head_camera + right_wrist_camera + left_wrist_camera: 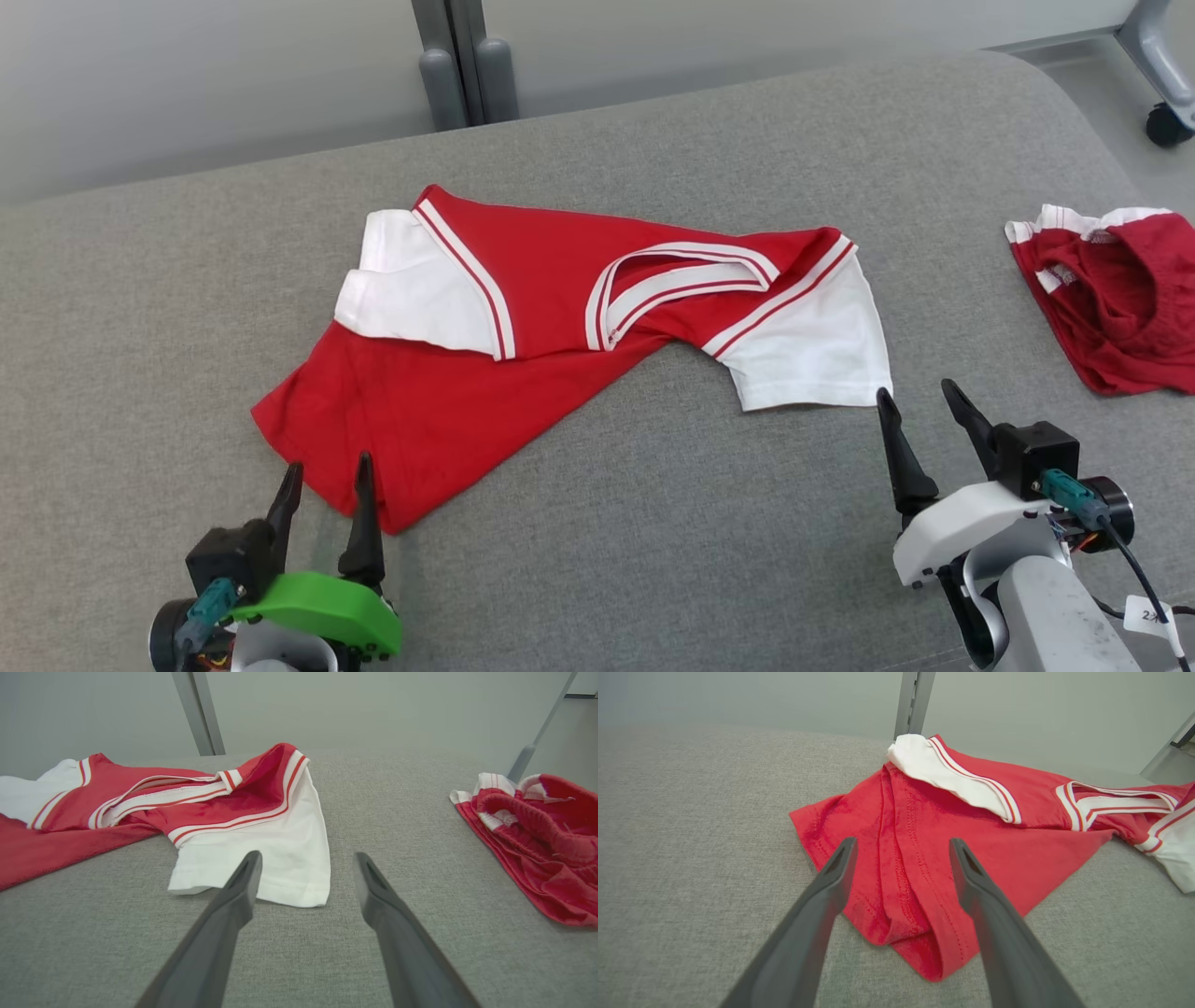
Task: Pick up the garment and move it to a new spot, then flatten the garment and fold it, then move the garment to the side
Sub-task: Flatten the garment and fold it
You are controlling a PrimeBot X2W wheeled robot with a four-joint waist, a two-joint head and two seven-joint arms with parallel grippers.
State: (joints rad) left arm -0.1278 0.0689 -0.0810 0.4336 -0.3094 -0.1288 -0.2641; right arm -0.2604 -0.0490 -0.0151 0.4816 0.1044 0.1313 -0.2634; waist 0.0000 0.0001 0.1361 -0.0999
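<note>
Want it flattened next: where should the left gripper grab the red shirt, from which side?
Probably the bunched hem corner of the red shirt, nearest the left gripper. Come from the robot's near side, low along the grey cushion: the hem's doubled ridges there give the jaws something to pinch.

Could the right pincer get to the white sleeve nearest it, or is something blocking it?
Probably yes: the right pincer stands open just short of the white sleeve, bare grey cushion between them.
</note>
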